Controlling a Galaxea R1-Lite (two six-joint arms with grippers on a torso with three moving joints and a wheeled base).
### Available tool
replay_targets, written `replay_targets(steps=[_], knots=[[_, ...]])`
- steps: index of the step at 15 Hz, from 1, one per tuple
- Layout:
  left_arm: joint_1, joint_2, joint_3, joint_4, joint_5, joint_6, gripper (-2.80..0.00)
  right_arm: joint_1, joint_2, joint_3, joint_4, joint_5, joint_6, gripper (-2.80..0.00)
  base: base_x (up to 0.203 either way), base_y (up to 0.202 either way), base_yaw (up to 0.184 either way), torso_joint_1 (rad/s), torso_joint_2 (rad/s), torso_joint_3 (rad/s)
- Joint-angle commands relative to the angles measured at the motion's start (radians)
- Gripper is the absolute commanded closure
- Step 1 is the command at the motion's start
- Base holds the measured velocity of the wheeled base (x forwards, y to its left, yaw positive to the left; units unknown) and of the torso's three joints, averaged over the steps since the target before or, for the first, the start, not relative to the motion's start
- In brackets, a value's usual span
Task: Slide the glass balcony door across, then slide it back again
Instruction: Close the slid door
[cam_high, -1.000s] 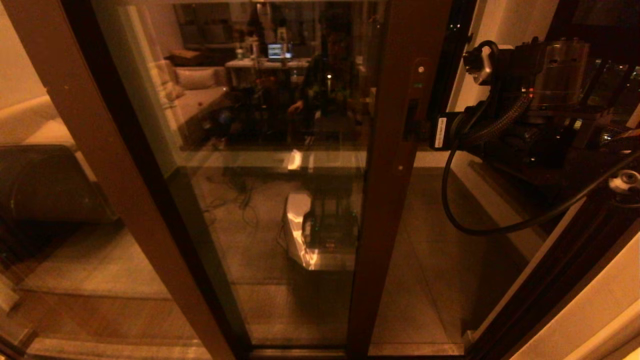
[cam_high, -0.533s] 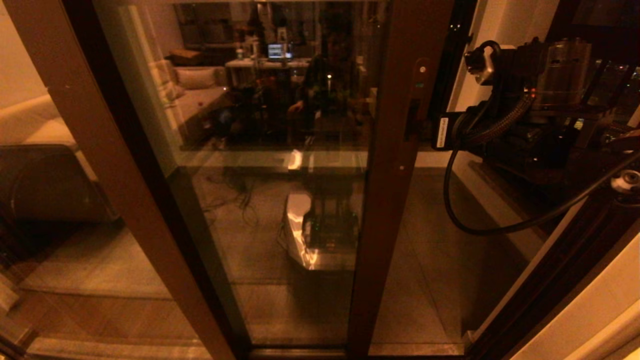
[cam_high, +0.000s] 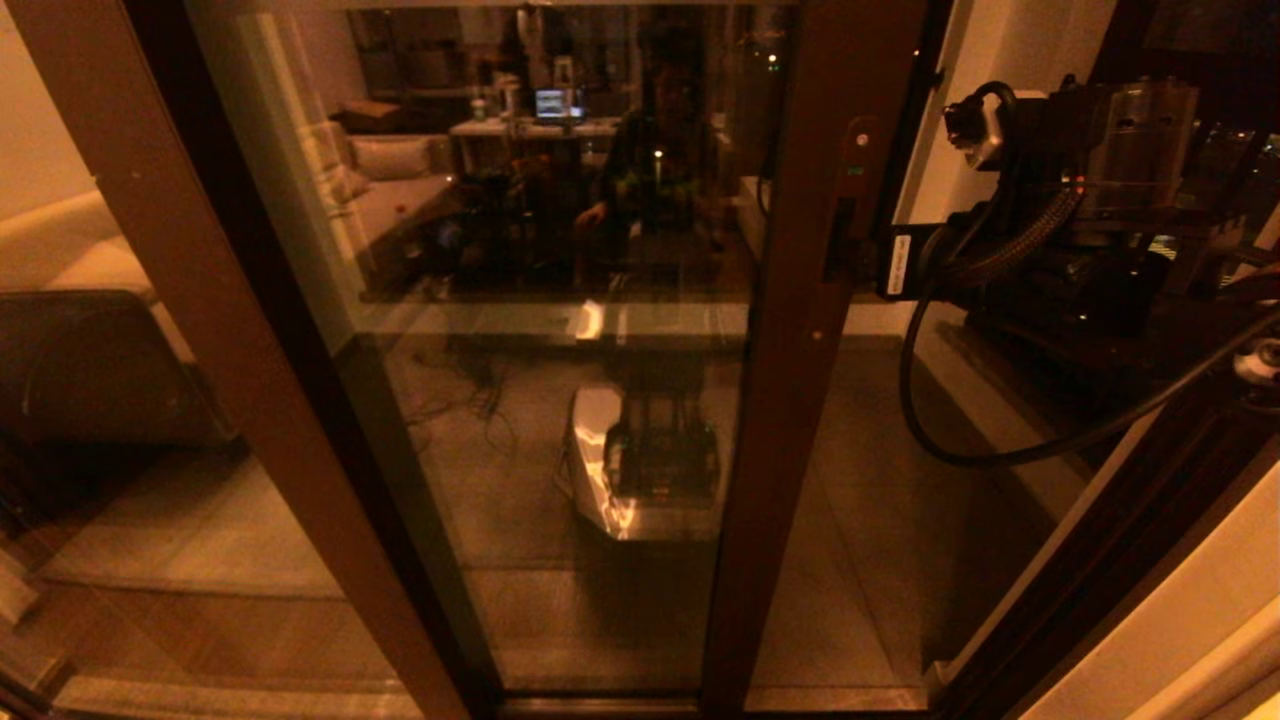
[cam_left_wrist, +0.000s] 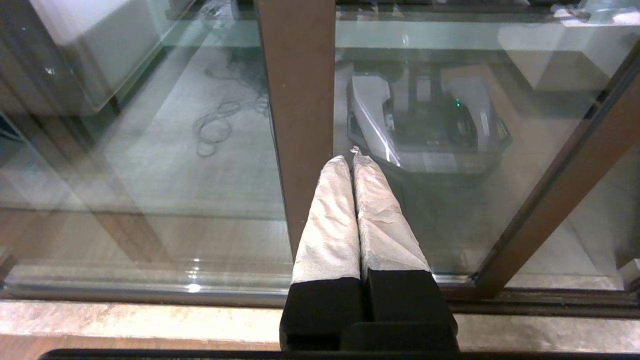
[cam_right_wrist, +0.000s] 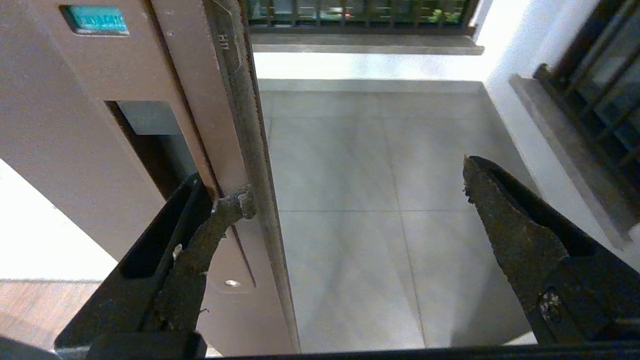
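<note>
The glass balcony door (cam_high: 600, 300) fills the middle of the head view, and its reddish-brown stile (cam_high: 800, 350) carries a dark handle slot (cam_high: 838, 240). My right arm (cam_high: 1050, 250) reaches in from the right to that slot. My right gripper (cam_right_wrist: 356, 182) is open. One fingertip (cam_right_wrist: 235, 205) is hooked on the slot's edge by the stile (cam_right_wrist: 75, 150), and the other finger (cam_right_wrist: 500, 215) hangs free over the balcony tiles. My left gripper (cam_left_wrist: 350, 159) is shut on nothing, low down before a plain brown post (cam_left_wrist: 297, 100); it does not show in the head view.
Right of the stile a gap shows the tiled balcony floor (cam_high: 880, 500), with the dark door jamb (cam_high: 1100, 540) beyond it. A fixed panel's plain post (cam_high: 200, 300) and a sofa (cam_high: 80, 360) are on the left. The floor track (cam_left_wrist: 150, 320) runs below the glass.
The door stile and my right arm have both shifted a little to the right, and the gap to the jamb has narrowed. The left gripper stays shut.
</note>
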Motion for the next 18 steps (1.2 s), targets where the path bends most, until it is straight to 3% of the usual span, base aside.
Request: replay_targets(steps=[1,18], knots=[[0.0,-0.002,0.0,0.0,0.001,0.0,0.0,0.002,-0.007,0.01,-0.004,0.002,0.0,-2.8,0.0,0.0,0.0,0.0,0.0,0.0],[0.0,-0.002,0.0,0.0,0.001,0.0,0.0,-0.02,-0.048,0.051,-0.004,0.002,0.006,-2.8,0.0,0.0,0.0,0.0,0.0,0.0]])
